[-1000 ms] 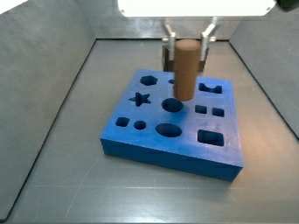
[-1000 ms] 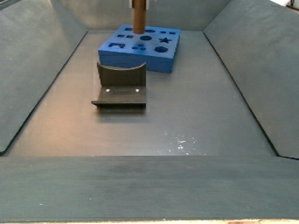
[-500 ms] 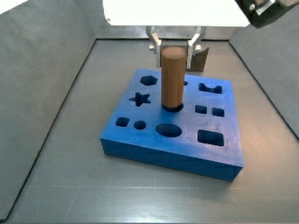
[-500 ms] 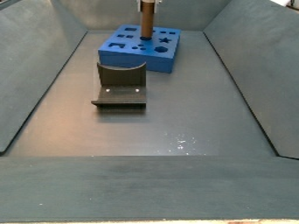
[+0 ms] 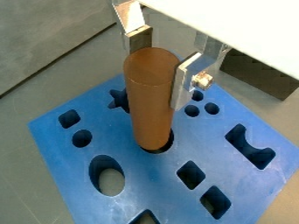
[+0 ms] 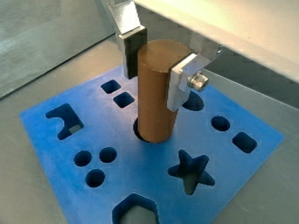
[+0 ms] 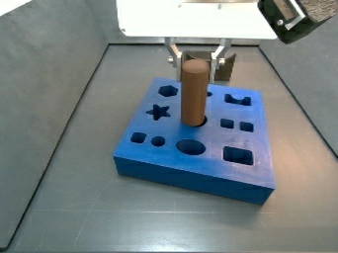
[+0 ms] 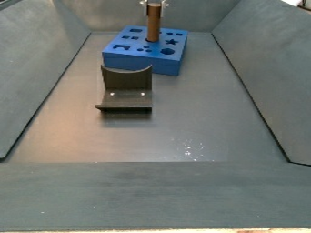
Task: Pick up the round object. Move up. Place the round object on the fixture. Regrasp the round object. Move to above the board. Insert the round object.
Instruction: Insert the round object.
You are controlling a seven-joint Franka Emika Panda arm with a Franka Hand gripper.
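The peg (image 5: 149, 96) stands upright with its low end at the edge of a round hole of the board (image 5: 251, 188), right below the pincer (image 5: 162, 59). Its top is gripped by the narrow pincer. If it is pushed crooked, it could jam. Open bench (image 7: 79, 198) is seen all around.
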